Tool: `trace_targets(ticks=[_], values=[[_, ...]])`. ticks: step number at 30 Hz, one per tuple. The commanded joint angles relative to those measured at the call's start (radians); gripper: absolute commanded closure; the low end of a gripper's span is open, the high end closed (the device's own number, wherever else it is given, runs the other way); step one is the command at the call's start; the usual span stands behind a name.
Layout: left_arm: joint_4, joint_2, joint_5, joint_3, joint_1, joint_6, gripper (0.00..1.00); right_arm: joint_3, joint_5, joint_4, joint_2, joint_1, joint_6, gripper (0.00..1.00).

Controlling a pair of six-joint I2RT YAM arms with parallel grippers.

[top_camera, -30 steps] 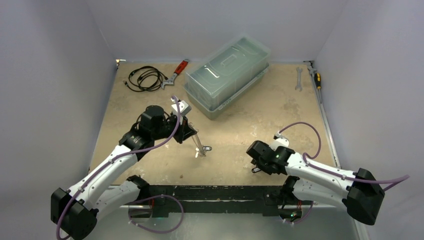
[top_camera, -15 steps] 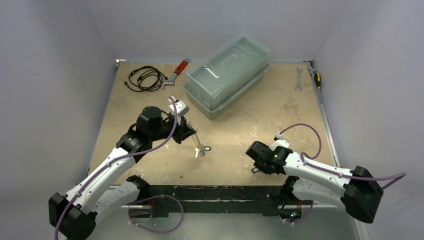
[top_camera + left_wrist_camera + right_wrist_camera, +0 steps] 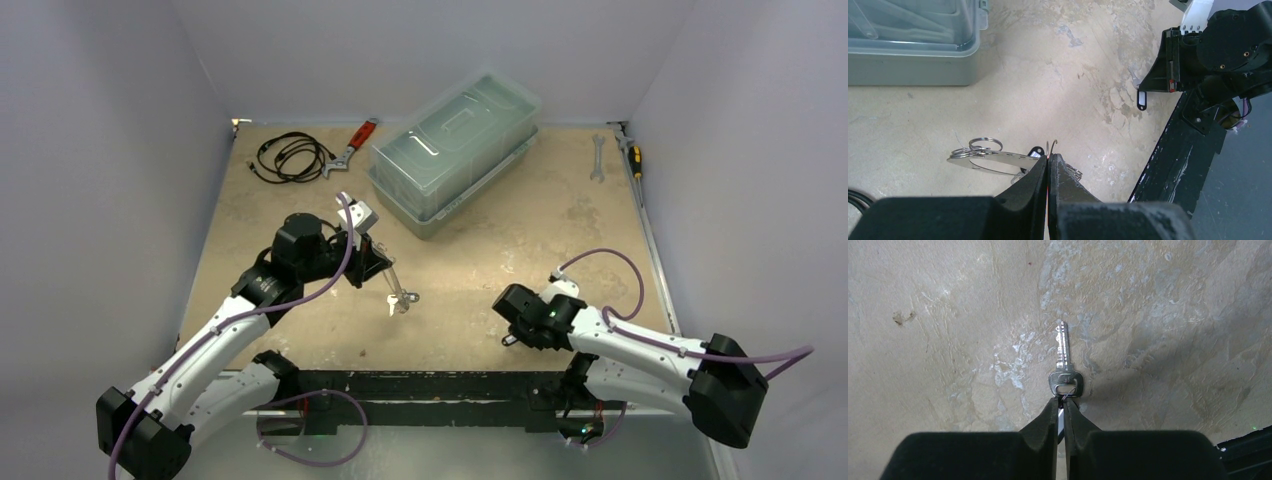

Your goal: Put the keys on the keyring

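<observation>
Both grippers are seen pressed together on something thin. The right gripper [image 3: 1062, 405] is clamped on the thin ring joining a silver key [image 3: 1064, 357] to its small tag. The key's blade is pointed straight away from the fingers, over the bare table [image 3: 948, 315]. Whether the key rests on the surface or is held just above it cannot be told.

The left gripper [image 3: 1048, 161] is closed on a fine wire at the near end of the keyring [image 3: 998, 159]. The pale oval loop is held out to the left of the fingers, well above the table, with a few small metal rings [image 3: 982, 145] gathered at its far end. A black tag [image 3: 1035, 150] is seen just beside the loop. The two grippers are set well apart.

Farther back, a lidded plastic box [image 3: 455, 150], a coiled black cable [image 3: 290, 157], a red-handled wrench [image 3: 350, 148], a spanner [image 3: 597, 157] and a screwdriver [image 3: 633, 157] are laid along the far edge.
</observation>
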Motion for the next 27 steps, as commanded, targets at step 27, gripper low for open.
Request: trace_targets(ticks=[27], values=[[0.046,-0.018,0.017,-0.011,0.006,0.004,1.0,-0.033,-0.004,0.466,-0.199,-0.001,-0.642,1.0]])
